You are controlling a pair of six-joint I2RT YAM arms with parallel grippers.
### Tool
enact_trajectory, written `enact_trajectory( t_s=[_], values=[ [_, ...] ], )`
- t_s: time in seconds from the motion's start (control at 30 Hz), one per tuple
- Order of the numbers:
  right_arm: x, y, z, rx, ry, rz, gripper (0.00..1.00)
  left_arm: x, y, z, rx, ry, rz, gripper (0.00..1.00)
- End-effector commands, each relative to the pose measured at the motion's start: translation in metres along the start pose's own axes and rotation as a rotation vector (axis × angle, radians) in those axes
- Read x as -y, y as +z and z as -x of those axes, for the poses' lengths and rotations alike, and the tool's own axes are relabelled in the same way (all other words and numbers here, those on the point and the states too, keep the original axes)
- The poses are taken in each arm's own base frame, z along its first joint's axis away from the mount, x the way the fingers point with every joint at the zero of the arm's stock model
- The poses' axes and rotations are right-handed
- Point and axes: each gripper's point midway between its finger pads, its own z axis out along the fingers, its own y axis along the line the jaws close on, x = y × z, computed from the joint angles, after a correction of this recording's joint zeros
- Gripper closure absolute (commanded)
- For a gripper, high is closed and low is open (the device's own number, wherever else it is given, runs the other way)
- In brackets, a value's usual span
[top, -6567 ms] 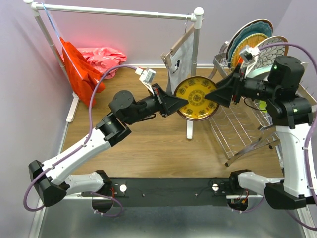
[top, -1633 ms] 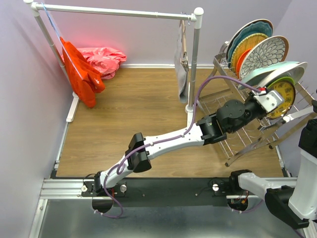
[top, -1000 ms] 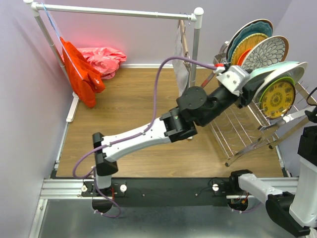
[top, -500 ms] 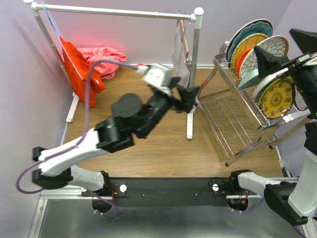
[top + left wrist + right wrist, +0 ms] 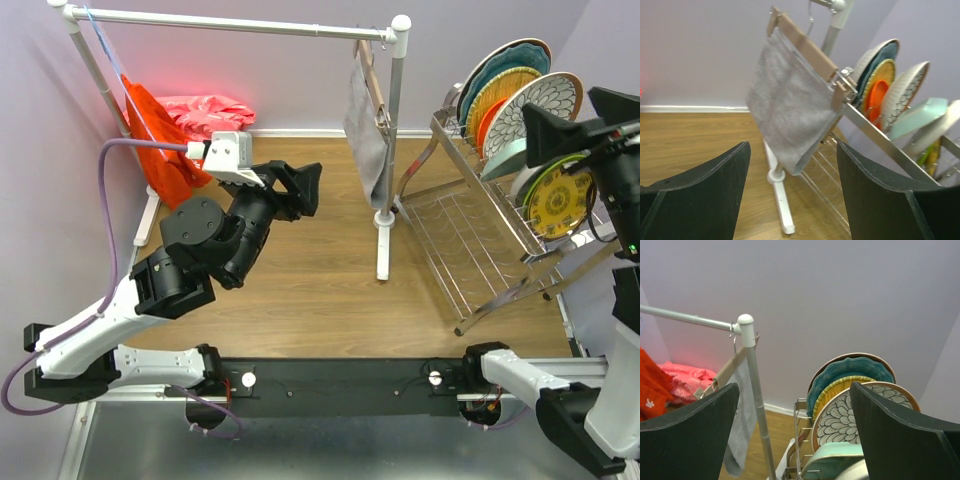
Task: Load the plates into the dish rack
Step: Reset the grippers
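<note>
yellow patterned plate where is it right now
Top view, far right: the yellow patterned plate stands upright in the dish rack, at the near end of the plate row.

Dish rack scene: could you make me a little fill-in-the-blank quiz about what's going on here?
1. The rack holds a row of ____.
2. The left gripper and right gripper are both ____, holding nothing.
3. The cloth hanging from the rail next to the rack is ____.
Missing words: plates; open; grey.
</note>
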Motion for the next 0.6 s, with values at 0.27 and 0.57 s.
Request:
enact_trajectory(
  t_s=[0.27, 0.57],
  values=[
    [0.037, -0.02, 0.037, 0.165, -0.007, -0.219, 0.0, -0.058, -0.012, 0.04, 0.1, -0.029, 0.206, 0.22],
    [0.037, -0.023, 0.038, 0.178, -0.008, -0.224, 0.0, -0.059, -0.009, 0.025, 0.064, -0.016, 0.209, 0.22]
  ],
)
